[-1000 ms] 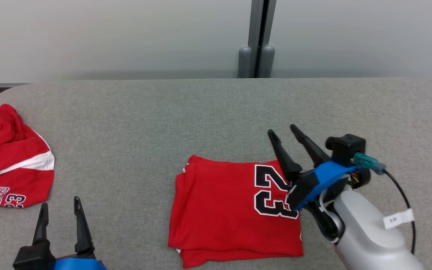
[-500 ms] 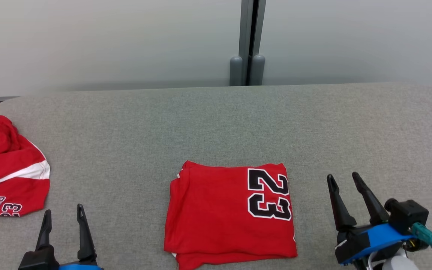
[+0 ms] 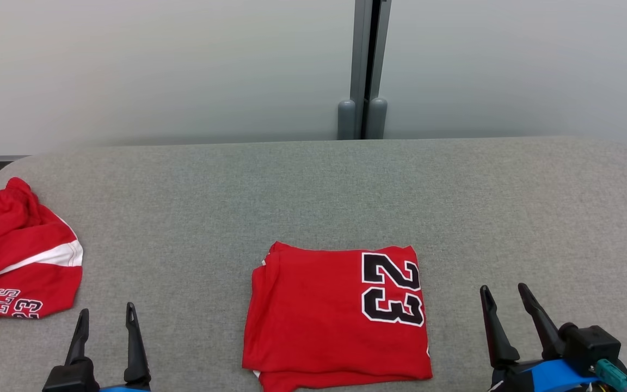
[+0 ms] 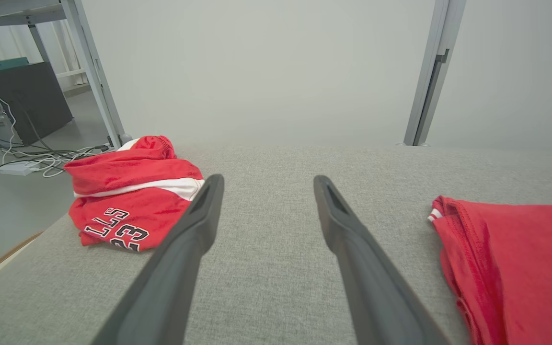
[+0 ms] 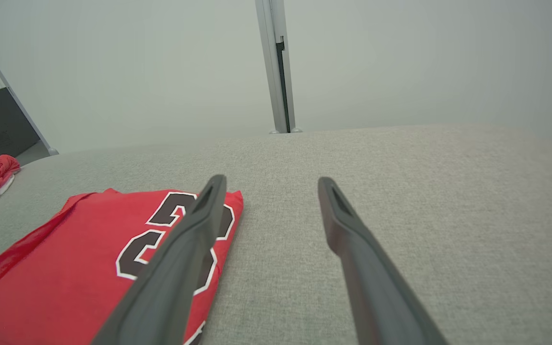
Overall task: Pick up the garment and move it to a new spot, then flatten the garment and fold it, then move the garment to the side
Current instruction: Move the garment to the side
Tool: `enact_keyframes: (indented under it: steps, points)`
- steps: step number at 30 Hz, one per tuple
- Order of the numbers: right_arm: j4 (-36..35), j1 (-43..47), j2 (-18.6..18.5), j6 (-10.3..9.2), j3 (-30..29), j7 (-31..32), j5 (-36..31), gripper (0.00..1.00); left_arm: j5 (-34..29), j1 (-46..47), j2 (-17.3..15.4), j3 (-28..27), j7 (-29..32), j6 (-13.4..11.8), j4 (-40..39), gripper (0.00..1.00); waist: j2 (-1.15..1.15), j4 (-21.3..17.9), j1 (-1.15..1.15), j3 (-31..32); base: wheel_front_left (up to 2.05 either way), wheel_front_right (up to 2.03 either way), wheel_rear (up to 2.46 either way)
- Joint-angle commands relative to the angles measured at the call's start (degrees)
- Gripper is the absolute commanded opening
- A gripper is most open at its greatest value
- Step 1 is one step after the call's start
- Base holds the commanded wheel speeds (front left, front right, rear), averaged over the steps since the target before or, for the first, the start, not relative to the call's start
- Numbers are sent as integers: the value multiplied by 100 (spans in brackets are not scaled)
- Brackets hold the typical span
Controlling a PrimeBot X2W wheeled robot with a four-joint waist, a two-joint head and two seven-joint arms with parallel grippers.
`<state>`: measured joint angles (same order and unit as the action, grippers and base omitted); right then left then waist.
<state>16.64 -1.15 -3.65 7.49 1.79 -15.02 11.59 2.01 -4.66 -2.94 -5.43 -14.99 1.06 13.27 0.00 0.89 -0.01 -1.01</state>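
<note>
head view: folded red fabric jersey (image 3: 324, 321) lies flat; left gripper (image 3: 106, 308) and right gripper (image 3: 503, 287) gape empty. pinch every layer, then slide sideways.

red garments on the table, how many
2: a folded jersey at the near middle of the table, and a crumpled garment at its left edge. None seems hidden.

Red cloth on my grey table (image 3: 313, 190)
Folded garment (image 3: 319, 321) at twelve o'clock: red, black 23 edged white. Crumpled garment (image 3: 19, 256) at ten o'clock: red, white stripe, black lettering.
</note>
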Motion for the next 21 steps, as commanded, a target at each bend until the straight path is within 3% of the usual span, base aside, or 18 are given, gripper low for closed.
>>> enact_keyframes:
  steps: [1, 21]
  points:
    - [-14, 69, 33, 1, -17, -21, -68, 100, -8, -30, -13, -15, -27, 11, 26, 100, 0, 6, 1, 6, 0, 0, 0]
    - [15, 136, 77, 1, -68, 254, -224, 100, 75, 60, -101, 65, -28, -12, 155, 100, 0, 39, 1, 42, 0, 0, 0]
